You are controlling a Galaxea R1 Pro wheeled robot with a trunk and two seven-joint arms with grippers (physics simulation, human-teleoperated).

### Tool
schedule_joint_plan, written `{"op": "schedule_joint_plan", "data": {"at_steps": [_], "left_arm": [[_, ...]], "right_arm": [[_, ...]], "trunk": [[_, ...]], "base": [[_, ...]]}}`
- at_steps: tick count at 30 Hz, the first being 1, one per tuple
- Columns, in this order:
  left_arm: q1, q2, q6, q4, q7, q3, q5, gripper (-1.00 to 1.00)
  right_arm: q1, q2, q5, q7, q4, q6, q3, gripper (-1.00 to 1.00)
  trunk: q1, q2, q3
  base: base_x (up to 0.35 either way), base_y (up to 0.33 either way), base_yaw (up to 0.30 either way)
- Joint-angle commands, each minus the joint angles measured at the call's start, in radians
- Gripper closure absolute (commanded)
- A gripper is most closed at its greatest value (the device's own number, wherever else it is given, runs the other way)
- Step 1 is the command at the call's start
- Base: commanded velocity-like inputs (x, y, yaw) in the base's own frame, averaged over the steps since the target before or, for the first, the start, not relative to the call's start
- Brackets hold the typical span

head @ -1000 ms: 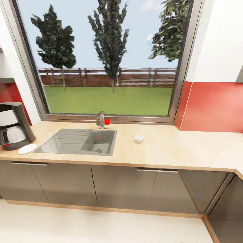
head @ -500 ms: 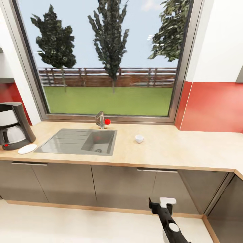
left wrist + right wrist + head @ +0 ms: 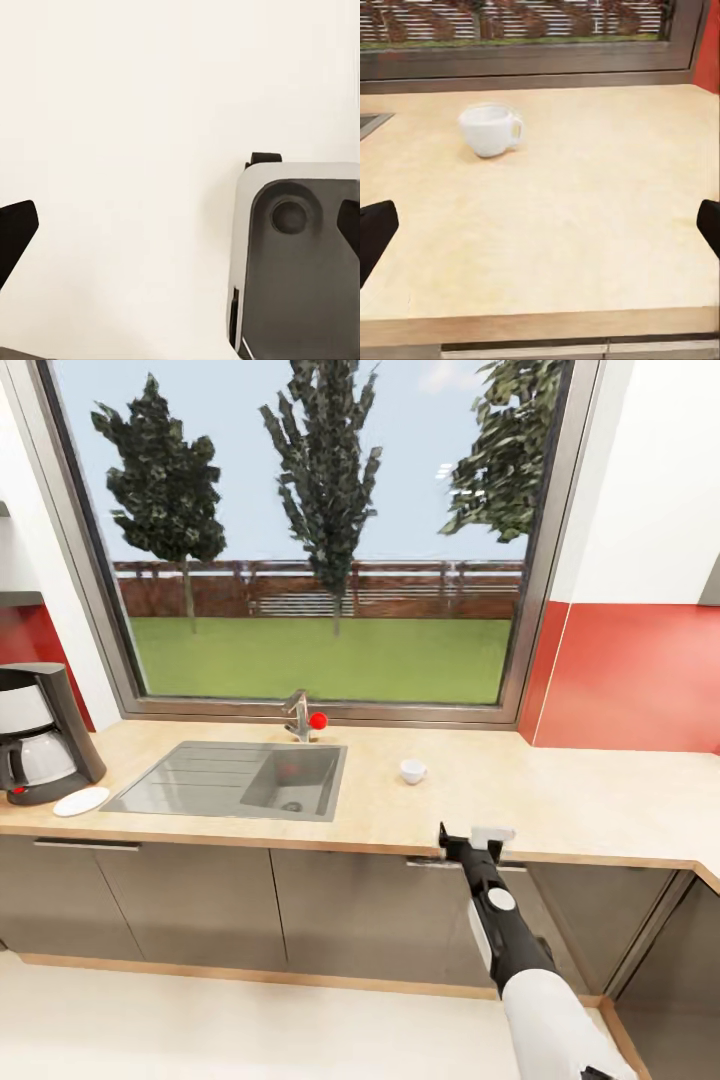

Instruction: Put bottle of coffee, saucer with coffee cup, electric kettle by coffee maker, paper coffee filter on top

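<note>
The cup (image 3: 412,770) sits upright on the counter (image 3: 560,800), beyond my right claw (image 3: 472,841) and a little to its left, well apart from it; through the right wrist camera I see the cup (image 3: 490,129) ahead with its handle turned to the right. My right claw hangs at the counter's front edge, fingers spread wide and empty. Far off to the claw's left, past the sink (image 3: 240,780), the saucer (image 3: 81,801) lies just in front of the coffee maker (image 3: 40,732). My left claw (image 3: 180,229) is spread too, over pale floor (image 3: 112,150).
</note>
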Motion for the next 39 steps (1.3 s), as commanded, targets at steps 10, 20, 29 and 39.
{"op": "schedule_joint_plan", "data": {"at_steps": [10,20,29,39], "left_arm": [[0.001,-0.002,-0.009,0.0,0.001,-0.013,0.007,-1.0],[0.001,0.003,0.002,0.007,0.002,-0.009,0.011,-1.0],[0.002,0.004,0.005,0.013,0.002,-0.008,0.013,-1.0],[0.004,0.006,0.005,0.014,0.002,-0.005,0.013,-1.0]], "right_arm": [[-0.167,0.002,0.011,0.0,-0.009,0.102,-0.008,-1.0],[-0.278,0.002,0.013,-0.005,-0.004,0.34,-0.007,-1.0],[-0.298,0.002,0.014,-0.081,0.0,0.503,0.069,-1.0],[-0.298,0.002,0.015,-0.084,0.1,0.505,0.085,-1.0]], "trunk": [[0.001,-0.002,-0.002],[0.001,-0.002,-0.002],[0.001,-0.002,-0.002],[0.001,-0.002,-0.002]], "base": [[0.0,0.0,0.0],[0.19,0.0,0.0],[0.329,0.0,0.0],[0.267,0.0,0.0]]}}
